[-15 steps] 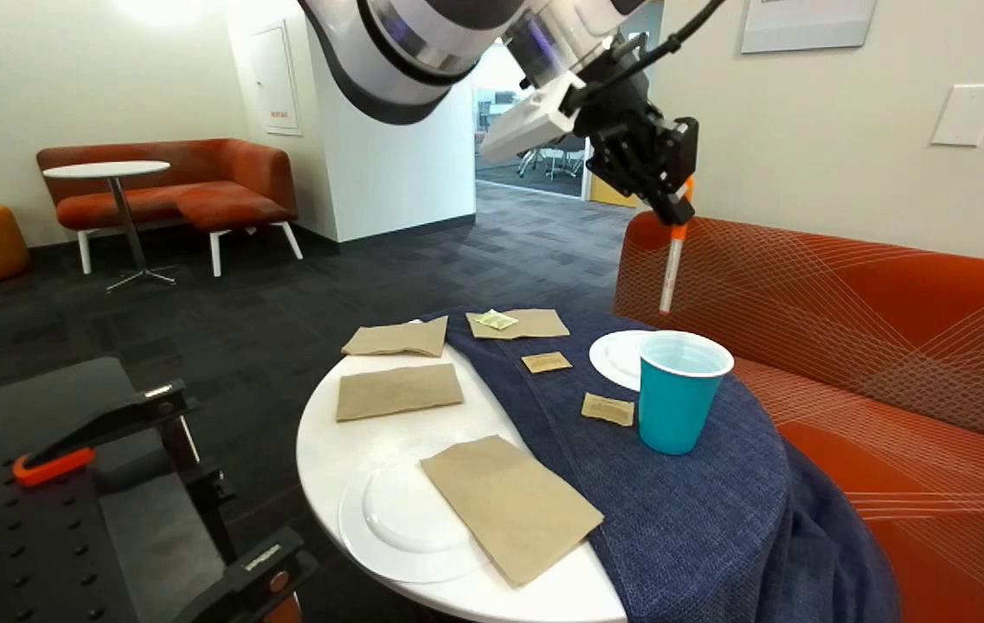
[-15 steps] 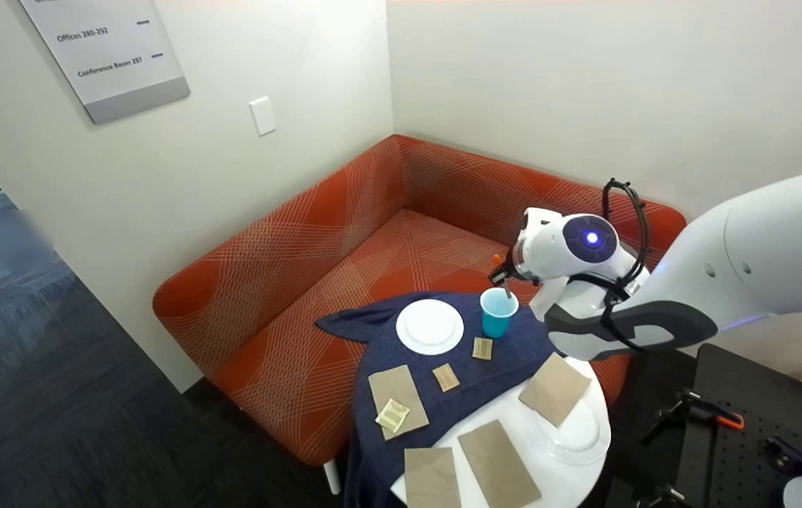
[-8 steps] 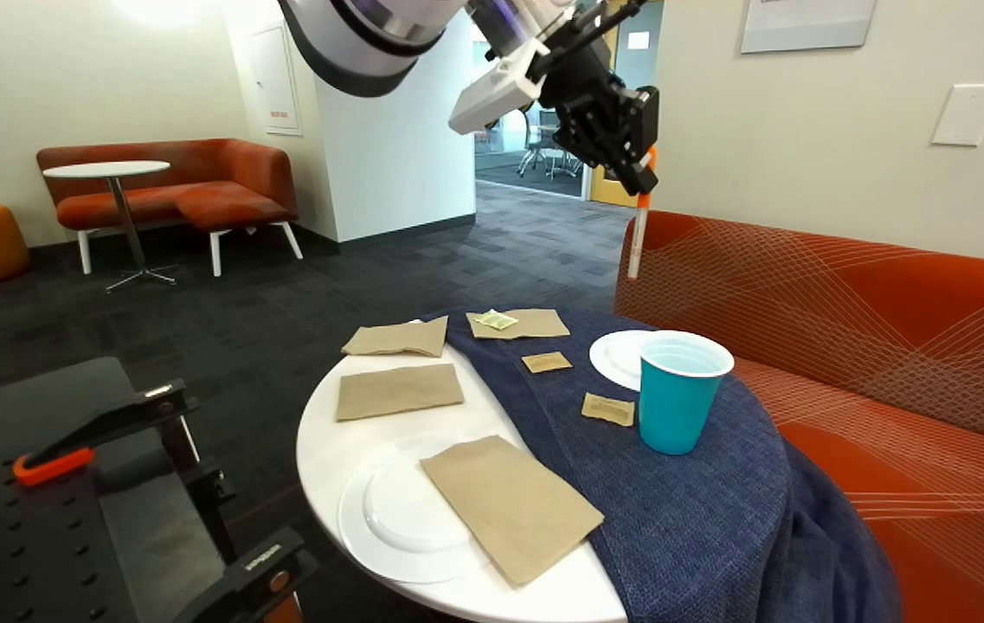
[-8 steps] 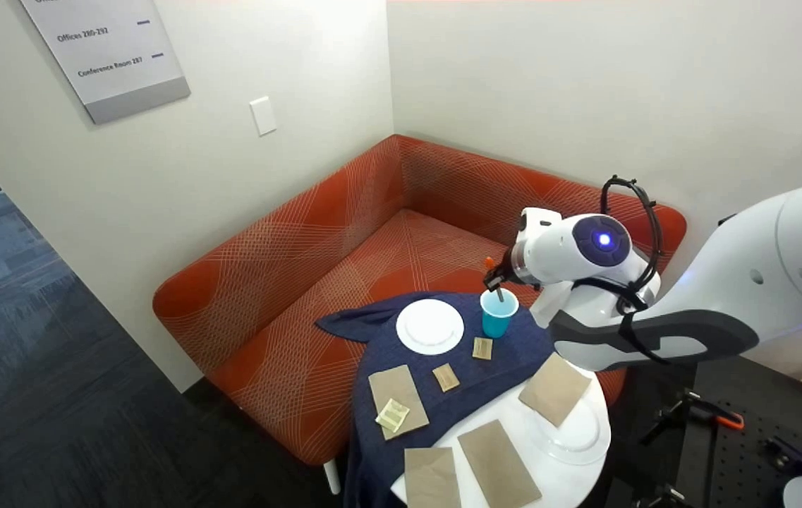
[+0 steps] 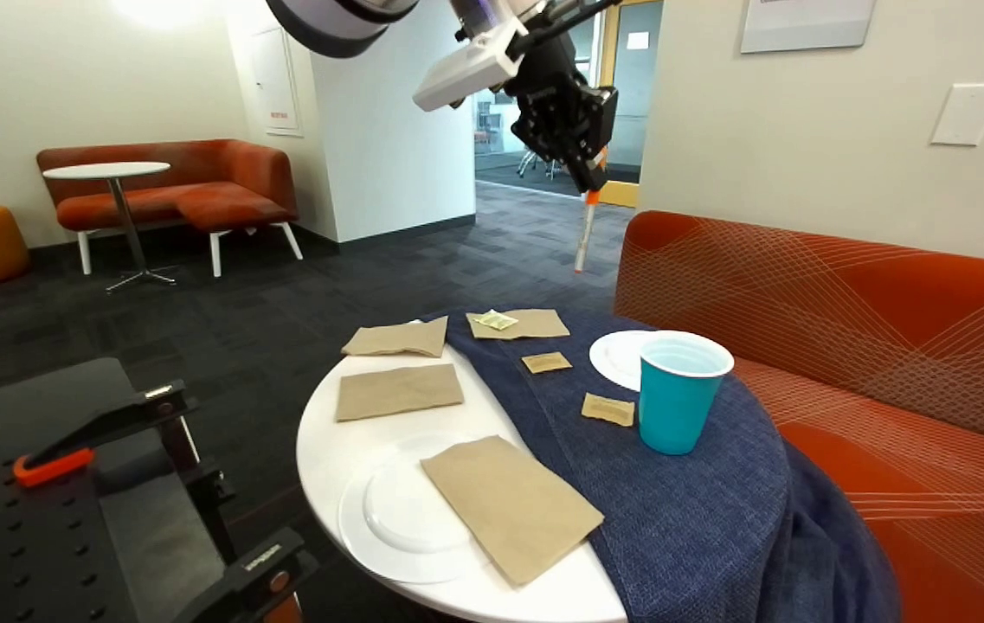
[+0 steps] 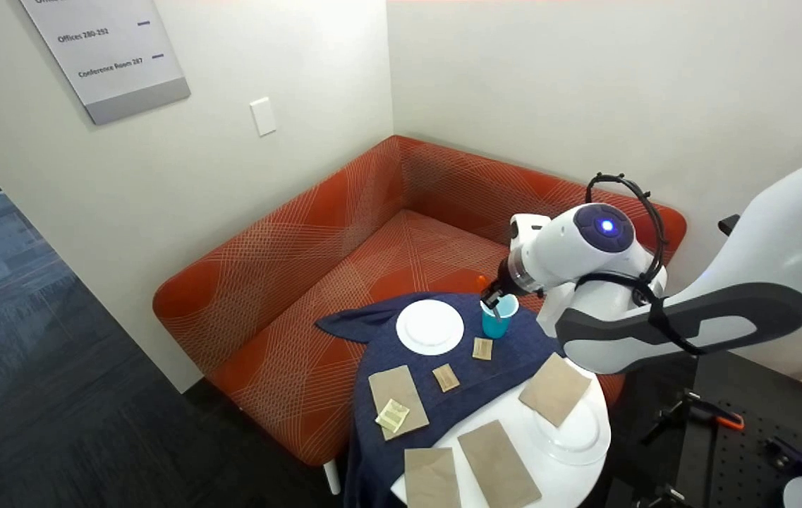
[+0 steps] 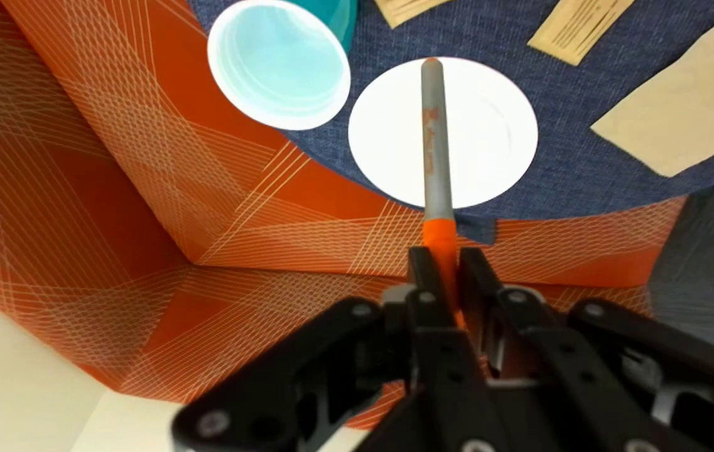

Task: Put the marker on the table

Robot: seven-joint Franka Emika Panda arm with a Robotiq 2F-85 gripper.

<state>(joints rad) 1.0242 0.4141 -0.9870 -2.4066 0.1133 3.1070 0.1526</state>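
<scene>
the black end effector (image 7: 446,258) is clenched on the orange end of a marker (image 7: 436,144), one fingertip pressing each side. the marker's grey barrel juts out beyond, its far tip free in the air. in an exterior view the marker (image 5: 584,238) points downward, slightly tilted, apart from the table (image 5: 323,437), whose round white top is half covered by a dark blue cloth (image 5: 682,528).

from the wrist, the barrel shows in front of a white plate (image 7: 488,138) lying on that cloth. just beside the plate stands a teal cup (image 5: 676,415), upright, with a white rim. near both are two small tan packets (image 5: 546,362). further along the cloth, a brown napkin (image 5: 541,324) carries a pale yellow packet (image 5: 496,320). on the bare white side lie two more napkins (image 5: 399,392), and another napkin (image 5: 513,510) partly covers a second plate (image 5: 409,519).

a red-orange corner sofa (image 6: 344,282), patterned with pale lines, borders the table on the cloth side. a black bench (image 5: 16,536) with clamps (image 5: 262,567) stands near the white side. on a wall (image 6: 302,56) hangs a sign (image 6: 118,60) that includes the words "conference room 287".
</scene>
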